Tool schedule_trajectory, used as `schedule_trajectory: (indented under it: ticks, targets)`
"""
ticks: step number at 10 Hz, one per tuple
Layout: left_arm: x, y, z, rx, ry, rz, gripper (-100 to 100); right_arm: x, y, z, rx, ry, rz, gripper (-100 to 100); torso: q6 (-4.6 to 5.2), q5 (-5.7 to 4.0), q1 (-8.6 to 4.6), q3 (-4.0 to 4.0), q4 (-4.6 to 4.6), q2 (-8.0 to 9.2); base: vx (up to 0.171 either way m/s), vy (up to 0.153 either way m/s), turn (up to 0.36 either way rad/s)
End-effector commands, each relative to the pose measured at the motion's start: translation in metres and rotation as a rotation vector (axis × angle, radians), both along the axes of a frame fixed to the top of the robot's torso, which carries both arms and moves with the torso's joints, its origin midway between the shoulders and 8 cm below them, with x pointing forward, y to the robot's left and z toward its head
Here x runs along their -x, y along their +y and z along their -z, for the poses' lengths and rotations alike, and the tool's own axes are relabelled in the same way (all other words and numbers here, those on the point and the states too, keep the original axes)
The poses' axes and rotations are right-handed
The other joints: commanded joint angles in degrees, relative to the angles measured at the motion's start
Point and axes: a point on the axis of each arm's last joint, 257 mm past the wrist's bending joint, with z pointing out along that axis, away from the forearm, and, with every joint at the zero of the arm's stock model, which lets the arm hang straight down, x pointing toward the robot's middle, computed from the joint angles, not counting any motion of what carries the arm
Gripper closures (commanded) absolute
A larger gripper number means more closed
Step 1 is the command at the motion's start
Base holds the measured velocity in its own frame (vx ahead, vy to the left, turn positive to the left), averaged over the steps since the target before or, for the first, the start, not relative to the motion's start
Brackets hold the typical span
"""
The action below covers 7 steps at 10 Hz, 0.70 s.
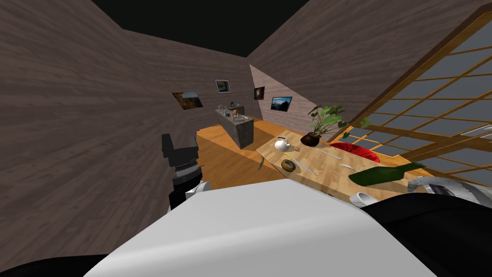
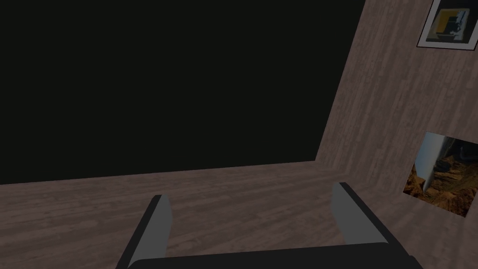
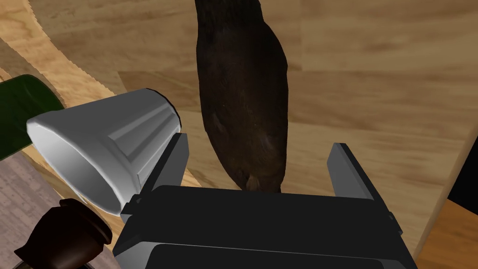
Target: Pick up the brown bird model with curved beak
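Brown bird model [image 3: 242, 93] is aligned toward right gripper's [image 3: 259, 145] twelve o'clock. It is flanked, untouched, by spread fingers [image 3: 173, 161] (left gripper [image 2: 251, 192] likewise).

Head rolled, overlooks table [image 1: 326, 166]; right wrist close above it; left wrist faces wall [image 2: 233, 205].

Dark brown bird model [image 3: 242, 93] lies on the wooden table [image 3: 373, 70].

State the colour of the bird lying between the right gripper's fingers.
The bird is dark brown, plain and unpatterned; it shows best in the right wrist view.
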Motion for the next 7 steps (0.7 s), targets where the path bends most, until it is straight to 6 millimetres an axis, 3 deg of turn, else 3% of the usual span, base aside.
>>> schedule_trajectory:
  ticks: [1,2,3,5,6,7]
  targets:
    - [0.0,0.0,0.0,0.0,0.0,0.0,0,-0.001,0.001,0.002,0.002,0.02,-0.035,-100,0.0,0.0,0.0,0.0,0.0,0.0,0.027,-0.004,0.008]
    - [0.0,0.0,0.0,0.0,0.0,0.0,0,0.0,0.001,0.002,0.003,0.025,-0.041,-100,-0.03,0.01,0.03,0.04,0.01,0.07,0.003,-0.002,0.032]
    - [0.0,0.0,0.0,0.0,0.0,0.0,0,-0.024,0.003,0.004,-0.006,-0.016,-0.039,-100,-0.02,0.02,0.04,0.08,0.03,0.15,0.044,-0.02,-0.385]
    - [0.0,0.0,0.0,0.0,0.0,0.0,0,-0.02,0.003,0.004,0.001,0.019,-0.085,-100,-0.03,0.01,0.03,0.01,0.01,0.01,0.051,-0.007,-0.056]
    - [0.0,0.0,0.0,0.0,0.0,0.0,0,-0.045,0.005,0.005,-0.008,-0.027,-0.074,-100,-0.05,0.01,0.02,0.02,0.01,0.04,0.055,-0.024,-0.329]
    - [0.0,0.0,0.0,0.0,0.0,0.0,0,-0.043,0.005,0.006,-0.003,-0.008,-0.099,-100,0.06,0.0,-0.02,0.01,0.0,0.01,0.061,-0.011,-0.183]
